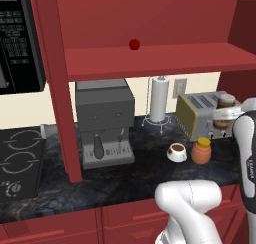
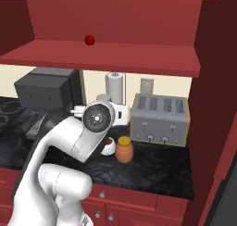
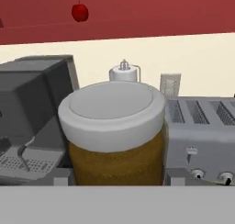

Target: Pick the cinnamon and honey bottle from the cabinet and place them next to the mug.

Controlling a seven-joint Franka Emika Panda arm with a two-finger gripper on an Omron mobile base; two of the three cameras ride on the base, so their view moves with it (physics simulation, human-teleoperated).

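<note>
Two-finger pincer [image 1: 223, 114] clamped on small brown cylindrical cinnamon jar [image 3: 114, 140] with pale grey cap, clear of the dark stone counter [image 1: 125, 180]. Below and left of pincer: squat orange ribbed honey bottle [image 1: 201, 151], yellow-lidded, just beside white mug [image 1: 176, 152]. Behind pincer: grey toaster [image 1: 200, 113]. Above: dark-red cabinet shelf [image 1: 160, 60].

cinnamon [image 3: 112, 136]: grey-capped jar with yellowish band, upright, close before the hand camera, held in the air | honey bottle [image 1: 201, 151]: orange ribbed jar, yellow lid, upright on the table | mug [image 1: 176, 151]: white, brown liquid, just at honey's 9 o'clock | cabinet [image 1: 150, 60]: dark-red shelf above.
</note>
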